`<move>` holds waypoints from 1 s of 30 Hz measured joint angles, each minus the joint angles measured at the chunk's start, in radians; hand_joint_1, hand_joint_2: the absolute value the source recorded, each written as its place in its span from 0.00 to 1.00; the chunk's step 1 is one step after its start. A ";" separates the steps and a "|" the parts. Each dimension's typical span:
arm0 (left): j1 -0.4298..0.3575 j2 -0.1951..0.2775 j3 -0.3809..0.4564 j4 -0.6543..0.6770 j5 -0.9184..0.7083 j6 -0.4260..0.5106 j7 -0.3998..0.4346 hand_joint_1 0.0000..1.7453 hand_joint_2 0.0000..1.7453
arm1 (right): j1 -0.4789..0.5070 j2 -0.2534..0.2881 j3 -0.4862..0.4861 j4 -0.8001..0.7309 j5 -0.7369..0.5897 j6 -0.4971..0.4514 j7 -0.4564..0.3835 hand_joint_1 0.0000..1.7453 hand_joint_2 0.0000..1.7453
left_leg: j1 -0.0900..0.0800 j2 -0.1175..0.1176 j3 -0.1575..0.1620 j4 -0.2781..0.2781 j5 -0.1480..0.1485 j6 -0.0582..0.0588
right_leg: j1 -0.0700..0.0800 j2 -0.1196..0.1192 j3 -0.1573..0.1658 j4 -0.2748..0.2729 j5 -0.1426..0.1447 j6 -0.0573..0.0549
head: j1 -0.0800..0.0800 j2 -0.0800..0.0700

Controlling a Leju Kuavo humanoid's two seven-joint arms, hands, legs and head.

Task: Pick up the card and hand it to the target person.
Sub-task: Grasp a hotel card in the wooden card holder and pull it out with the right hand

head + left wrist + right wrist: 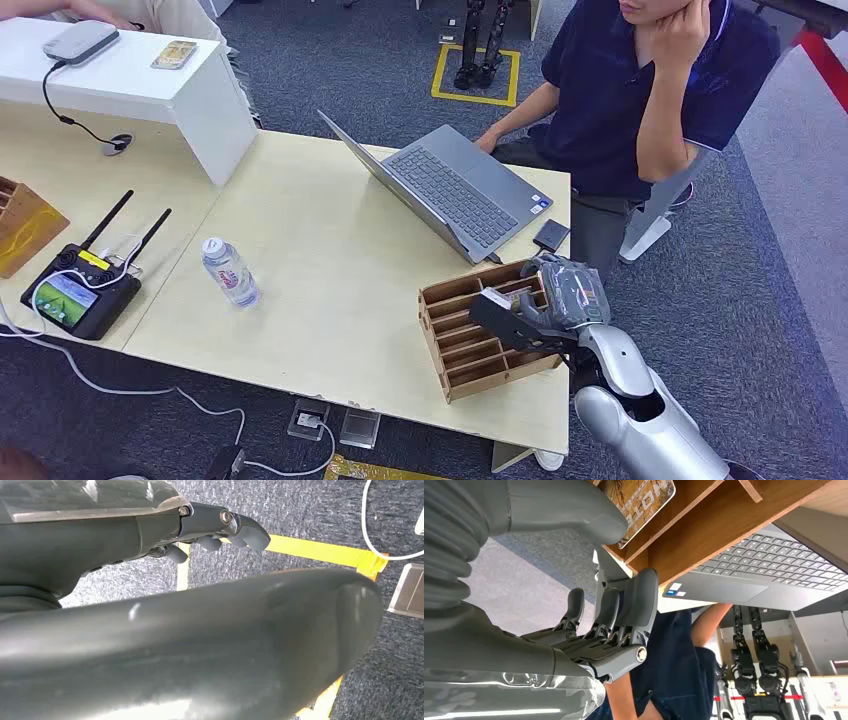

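Reaching into the wooden rack on the tabletop, the right robot hand has thumb and fingers spread around the card, its grip unclear; a seated person is just beyond.

The right arm is smooth silver with rounded shells, ending in a dark grey right hand with a ribbed cover. Its thick thumb is plain grey; the fingers are darker (silver screws at the pivots). The left hand looks alike, glossy.
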 joint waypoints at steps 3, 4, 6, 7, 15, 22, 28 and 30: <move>0.000 0.000 0.000 0.000 0.000 -0.002 -0.002 0.00 0.00 | 0.000 0.000 0.000 0.004 0.000 -0.001 0.000 0.52 1.00 | 0.000 0.000 0.000 0.000 0.000 0.000 | 0.000 0.000 0.000 0.000 0.000 0.000 | 0.000 0.000; 0.000 0.000 0.000 0.000 0.000 -0.002 -0.002 0.00 0.00 | -0.001 0.000 0.000 0.005 -0.001 -0.001 0.000 0.53 1.00 | 0.000 0.000 0.000 0.000 0.000 0.000 | 0.000 0.000 0.000 0.000 0.000 0.000 | 0.000 0.000; 0.000 0.000 0.000 0.000 0.000 -0.003 -0.003 0.00 0.00 | -0.001 0.000 0.000 0.007 -0.001 -0.001 0.000 0.53 1.00 | 0.000 0.000 0.000 0.000 0.000 0.000 | 0.000 0.000 0.000 0.000 0.000 0.000 | 0.000 0.000; 0.000 0.000 0.000 0.000 0.000 -0.003 -0.003 0.00 0.00 | -0.001 0.000 0.000 0.008 -0.001 -0.001 0.000 0.53 1.00 | 0.000 0.000 0.000 0.000 0.000 0.000 | 0.000 0.000 0.000 0.000 0.000 0.000 | 0.000 0.000; 0.000 0.000 0.000 0.000 0.000 -0.003 -0.002 0.00 0.00 | -0.001 0.005 0.000 0.016 -0.012 -0.001 -0.010 0.56 1.00 | 0.000 0.000 0.000 0.000 0.000 0.000 | 0.000 0.000 0.000 0.000 0.000 0.000 | 0.000 0.000; 0.000 0.000 0.000 0.000 0.000 -0.003 -0.001 0.00 0.00 | -0.001 0.022 0.005 0.036 -0.021 0.000 -0.028 0.57 1.00 | 0.000 0.000 0.000 0.000 0.000 0.000 | 0.000 0.000 0.000 0.000 0.000 0.000 | 0.000 0.000; 0.000 0.000 0.000 0.000 0.000 -0.003 -0.001 0.00 0.00 | -0.001 0.036 0.020 0.056 -0.031 -0.004 -0.038 0.57 1.00 | 0.000 0.000 0.000 0.000 0.000 0.000 | 0.000 0.000 0.000 0.000 0.000 0.000 | 0.000 0.000; 0.000 0.000 0.000 0.000 0.000 -0.003 -0.001 0.00 0.00 | -0.002 0.038 0.024 0.061 -0.033 -0.005 -0.038 0.58 1.00 | 0.000 0.000 0.000 0.000 0.000 0.000 | 0.000 0.000 0.000 0.000 0.000 0.000 | 0.000 0.000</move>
